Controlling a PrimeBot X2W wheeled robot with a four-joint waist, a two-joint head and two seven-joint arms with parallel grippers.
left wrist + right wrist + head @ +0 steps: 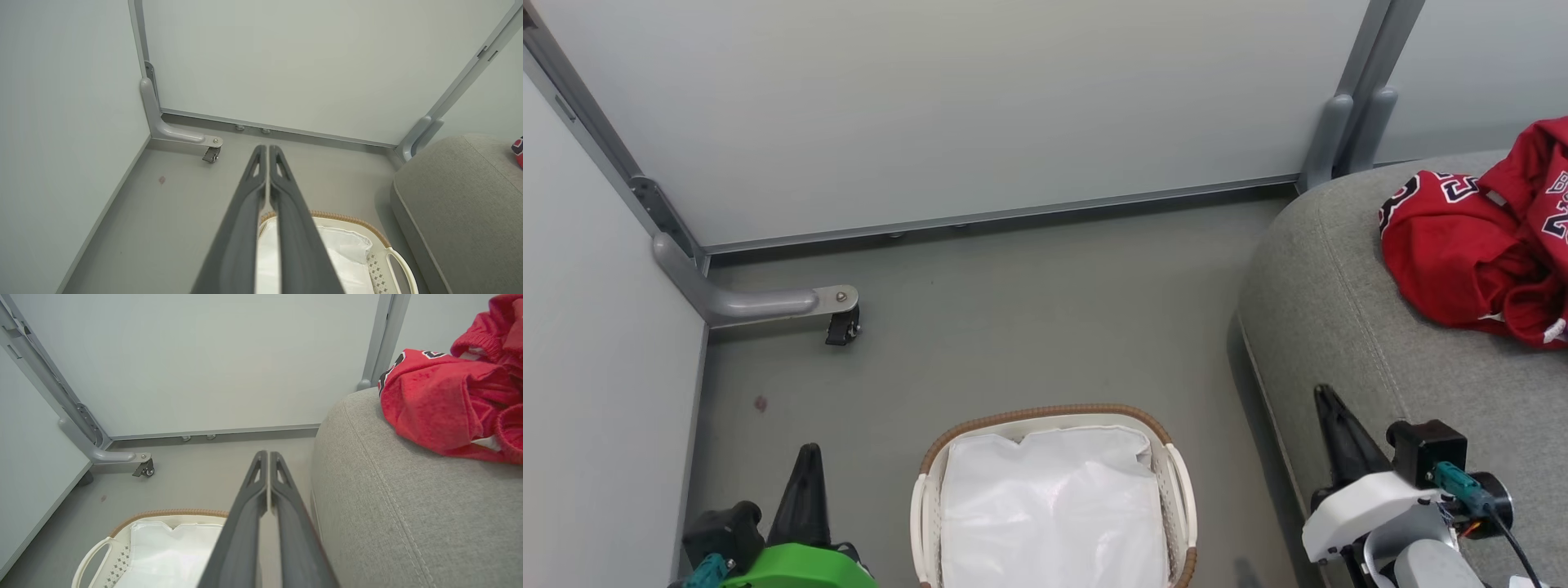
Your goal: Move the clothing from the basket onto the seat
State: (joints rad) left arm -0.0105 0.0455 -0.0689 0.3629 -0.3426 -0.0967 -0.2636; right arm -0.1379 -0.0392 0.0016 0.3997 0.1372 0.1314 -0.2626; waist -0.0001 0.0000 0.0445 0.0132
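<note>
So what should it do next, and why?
Probably draw both arms back and stop: the basket seems to hold just its white liner, the red jerseys lie on the grey seat, and the left fingers and right fingers are shut, empty.

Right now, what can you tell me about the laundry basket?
The basket is oval, cream-white plastic with a brown woven-look rim, side handles and little holes in its walls. A white liner covers the inside, bare where I can see it. It stands upright on the grey floor, left of the seat and apart from it.
</note>
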